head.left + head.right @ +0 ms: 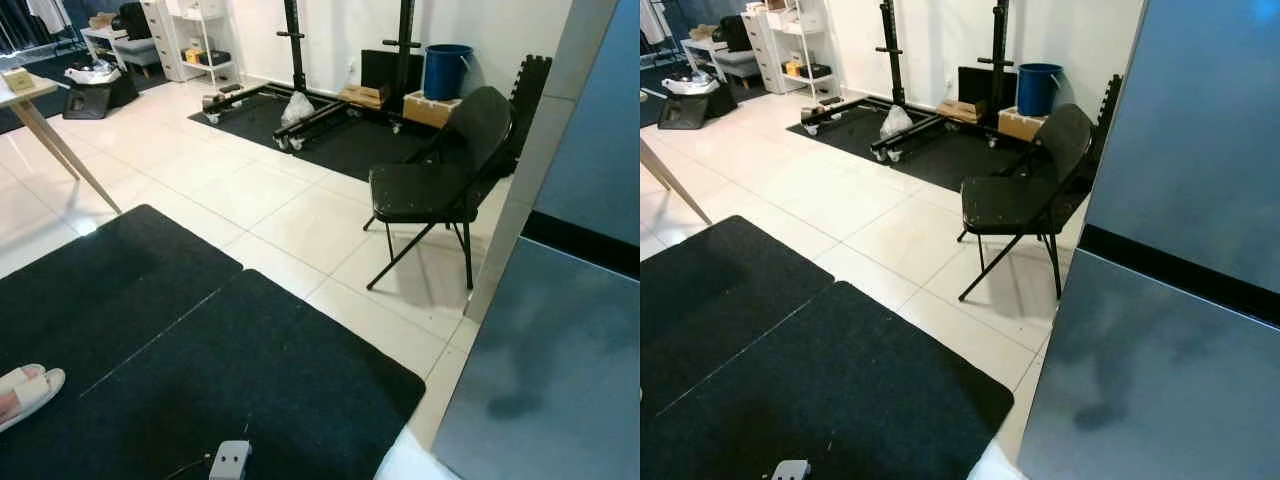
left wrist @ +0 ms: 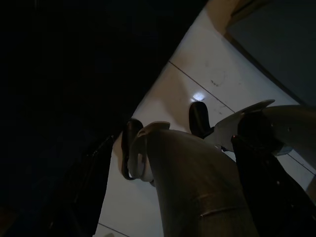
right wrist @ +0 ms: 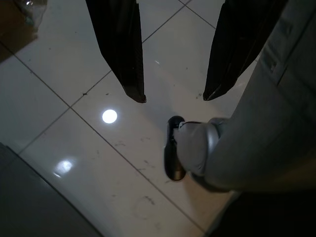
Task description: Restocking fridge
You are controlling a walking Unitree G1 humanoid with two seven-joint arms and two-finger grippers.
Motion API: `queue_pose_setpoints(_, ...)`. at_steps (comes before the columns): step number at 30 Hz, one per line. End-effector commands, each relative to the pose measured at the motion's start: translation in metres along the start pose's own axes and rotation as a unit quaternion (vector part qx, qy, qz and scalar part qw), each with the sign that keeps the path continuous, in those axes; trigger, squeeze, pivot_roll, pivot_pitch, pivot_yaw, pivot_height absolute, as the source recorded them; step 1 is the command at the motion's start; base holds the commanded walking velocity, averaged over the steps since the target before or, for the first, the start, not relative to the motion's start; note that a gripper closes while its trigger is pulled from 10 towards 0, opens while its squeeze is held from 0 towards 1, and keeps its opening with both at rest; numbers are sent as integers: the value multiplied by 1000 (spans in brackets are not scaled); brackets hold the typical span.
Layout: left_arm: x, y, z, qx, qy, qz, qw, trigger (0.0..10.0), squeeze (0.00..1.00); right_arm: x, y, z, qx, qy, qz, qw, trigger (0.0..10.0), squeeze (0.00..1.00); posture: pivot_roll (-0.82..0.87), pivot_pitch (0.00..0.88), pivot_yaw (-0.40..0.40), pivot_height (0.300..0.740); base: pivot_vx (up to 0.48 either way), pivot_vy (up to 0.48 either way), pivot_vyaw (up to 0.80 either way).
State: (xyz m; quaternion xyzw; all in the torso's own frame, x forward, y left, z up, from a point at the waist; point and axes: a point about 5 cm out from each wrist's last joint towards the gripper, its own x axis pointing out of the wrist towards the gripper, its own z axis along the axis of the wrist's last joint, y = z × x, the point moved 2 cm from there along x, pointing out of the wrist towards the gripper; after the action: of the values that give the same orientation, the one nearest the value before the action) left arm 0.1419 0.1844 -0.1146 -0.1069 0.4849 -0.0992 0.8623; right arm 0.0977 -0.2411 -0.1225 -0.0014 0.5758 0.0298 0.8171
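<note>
On the robot's right stands the grey fridge (image 1: pixel 1170 300), door closed, beside a black chair (image 1: pixel 440 180). The right gripper (image 3: pixel 173 96) hangs open over white floor (image 3: pixel 74 74). The left gripper: cannot tell.

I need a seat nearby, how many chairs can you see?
1: a black folding chair on the white tiles beside the fridge. Others may be hidden.

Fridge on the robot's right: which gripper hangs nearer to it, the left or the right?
Right, probably. The fridge stands at the robot's right, and the right gripper hangs open over white tiles on that side. The left gripper hangs by the black mat, farther from it.
</note>
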Motion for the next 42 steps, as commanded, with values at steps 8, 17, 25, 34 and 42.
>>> queue_pose_setpoints(8, 1, -1, -1, 5, 5, 1, 1000, 10000, 0, 2, 3, 10, -6, -10, 11, 1000, 10000, 0, -2, 0, -18, 740, 0, 0, 768)
queue_pose_setpoints(17, 1, -2, -2, -7, 1, 3, 1000, 10000, 0, 2, 4, 16, -13, -17, 16, 1000, 10000, 0, -4, 0, -17, 740, 0, 0, 769)
queue_pose_setpoints(25, 0, -3, -8, -9, 8, 1, 1000, 10000, 0, 4, 10, 13, -17, -13, 23, 1000, 10000, 0, -2, 0, -12, 740, 0, 0, 769)
queue_pose_setpoints(34, -2, 0, -8, -7, 9, 5, 1000, 10000, 0, 3, 9, 9, -11, -11, 11, 1000, 10000, 0, -2, 0, -11, 740, 0, 0, 482)
queue_pose_setpoints(42, -1, -2, -8, -5, 11, 2, 1000, 10000, 0, 4, 10, 10, -15, -13, 15, 1000, 10000, 0, -8, 0, -8, 740, 0, 0, 0)
